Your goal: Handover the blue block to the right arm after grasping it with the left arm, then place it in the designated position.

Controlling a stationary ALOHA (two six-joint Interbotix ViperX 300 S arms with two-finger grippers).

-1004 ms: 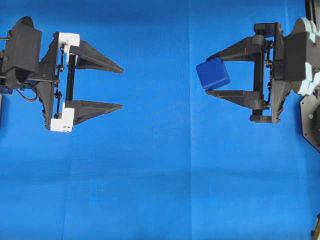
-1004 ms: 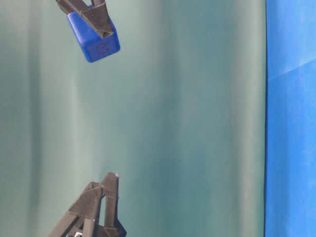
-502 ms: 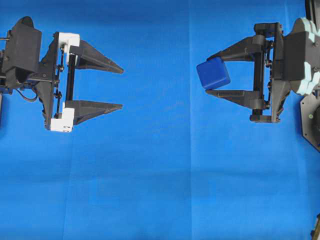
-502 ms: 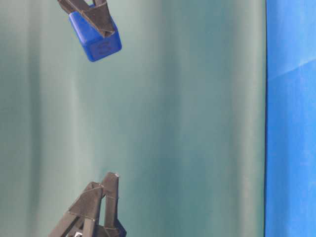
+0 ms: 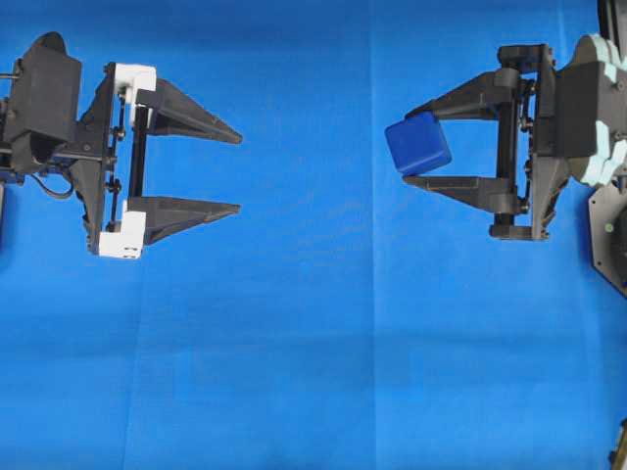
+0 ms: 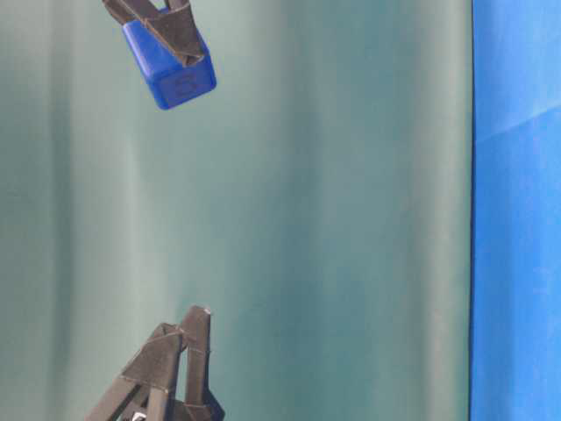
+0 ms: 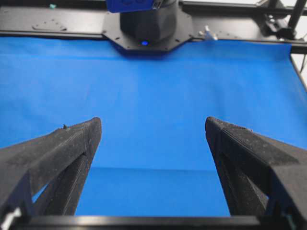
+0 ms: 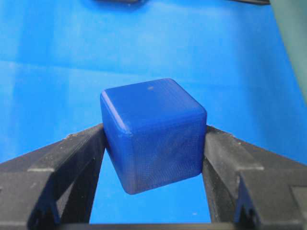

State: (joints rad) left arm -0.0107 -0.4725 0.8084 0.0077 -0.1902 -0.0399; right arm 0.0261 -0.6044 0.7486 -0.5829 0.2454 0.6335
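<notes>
The blue block [image 5: 417,144] is pinched at the tips of my all-black right gripper [image 5: 414,145], held in the air on the right of the overhead view, slightly tilted. In the right wrist view the block [image 8: 152,134] sits squarely between both fingers. The table-level view shows the block [image 6: 169,65] lifted off the cloth. My left gripper [image 5: 231,172], with white brackets, stands open at the left, well apart from the block, its fingers pointing right. The left wrist view shows only blue cloth between the left gripper's [image 7: 153,125] spread fingers.
A blue cloth [image 5: 313,343] covers the table. The base of the right arm [image 7: 146,24] stands at the far edge in the left wrist view. A dark green backdrop [image 6: 351,219] fills the table-level view.
The right gripper has held the block in the same place. The left arm has not moved.
</notes>
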